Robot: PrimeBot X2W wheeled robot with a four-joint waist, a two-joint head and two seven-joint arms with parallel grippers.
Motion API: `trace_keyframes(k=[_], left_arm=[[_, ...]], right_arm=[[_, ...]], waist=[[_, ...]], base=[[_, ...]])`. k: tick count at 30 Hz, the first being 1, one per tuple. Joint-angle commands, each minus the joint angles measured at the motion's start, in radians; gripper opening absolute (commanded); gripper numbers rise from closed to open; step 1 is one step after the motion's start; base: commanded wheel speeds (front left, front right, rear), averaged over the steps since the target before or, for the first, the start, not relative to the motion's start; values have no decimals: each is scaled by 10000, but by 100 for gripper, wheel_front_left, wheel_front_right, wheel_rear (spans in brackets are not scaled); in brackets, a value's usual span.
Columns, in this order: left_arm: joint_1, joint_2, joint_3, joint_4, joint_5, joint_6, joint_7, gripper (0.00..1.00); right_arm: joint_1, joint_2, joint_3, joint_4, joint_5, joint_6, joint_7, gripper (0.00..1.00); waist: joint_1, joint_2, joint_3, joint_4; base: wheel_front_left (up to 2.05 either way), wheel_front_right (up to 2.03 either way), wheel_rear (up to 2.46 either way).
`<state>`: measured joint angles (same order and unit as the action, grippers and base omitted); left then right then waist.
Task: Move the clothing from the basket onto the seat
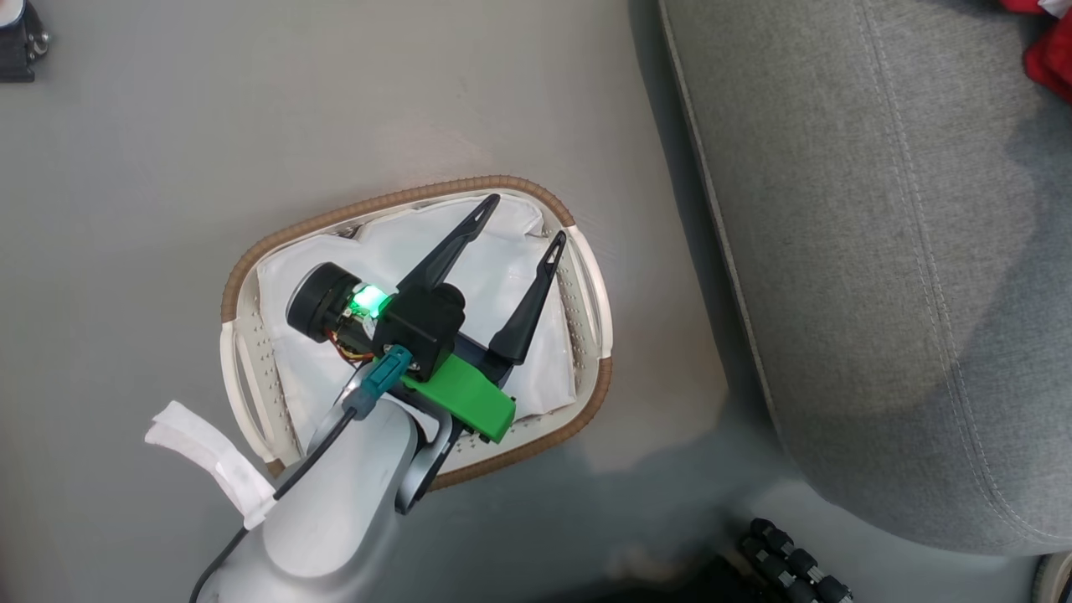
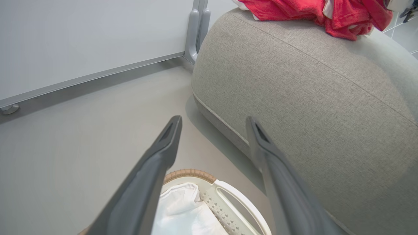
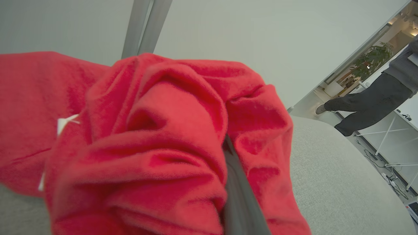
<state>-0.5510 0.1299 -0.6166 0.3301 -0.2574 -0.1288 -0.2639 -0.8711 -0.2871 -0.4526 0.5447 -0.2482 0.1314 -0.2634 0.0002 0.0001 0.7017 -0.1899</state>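
Now the clothing (image 3: 156, 130) lies on the seat (image 1: 879, 251), upper right of the head view, bunched around the right gripper (image 3: 228, 147), which is clenched on it. The left gripper (image 1: 525, 219), fingers spread, hangs over the basket (image 1: 402, 197) at centre, well apart from the clothing.

right gripper (image 3: 232, 163) mostly buried in clothing (image 3: 153, 137), person (image 3: 372, 101) cropped

Fleecy clothing (image 3: 156, 130), matt cloth seat (image 1: 879, 251) — perforated plastic basket (image 1: 599, 301)
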Motion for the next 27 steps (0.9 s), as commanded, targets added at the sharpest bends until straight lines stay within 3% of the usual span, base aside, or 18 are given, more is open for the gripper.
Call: trace_keyframes(k=[1, 3, 4, 19, 27], left_arm=[[-192, 46, 30, 26, -6, -36, -7, 100], [-142, 21, 18, 71, -32, -36, -7, 100], [-92, 10, 7, 95, -53, -36, -7, 100], [668, -200, 729, 213, -245, -36, -7, 100], [1335, -422, 1537, 169, -473, -36, -7, 100]], right_arm=[[254, 69, -109, -64, -80, -14, -20, 3], [481, 201, -193, -31, -111, -14, -20, 74], [600, 208, -191, -26, -196, -14, -20, 100], [3254, 784, 170, -1535, -93, -14, -20, 100], [3774, 846, 677, -2125, -213, -14, -20, 100]], waist=[[-2, -1, -104, -85], [-2, -1, -224, -142], [-2, -1, -300, -172], [-2, -1, -2001, -165], [-2, -1, -3294, 144]], base=[[0, 0, 0], [0, 0, 0], [0, 0, 0], [0, 0, 0], [0, 0, 0]])
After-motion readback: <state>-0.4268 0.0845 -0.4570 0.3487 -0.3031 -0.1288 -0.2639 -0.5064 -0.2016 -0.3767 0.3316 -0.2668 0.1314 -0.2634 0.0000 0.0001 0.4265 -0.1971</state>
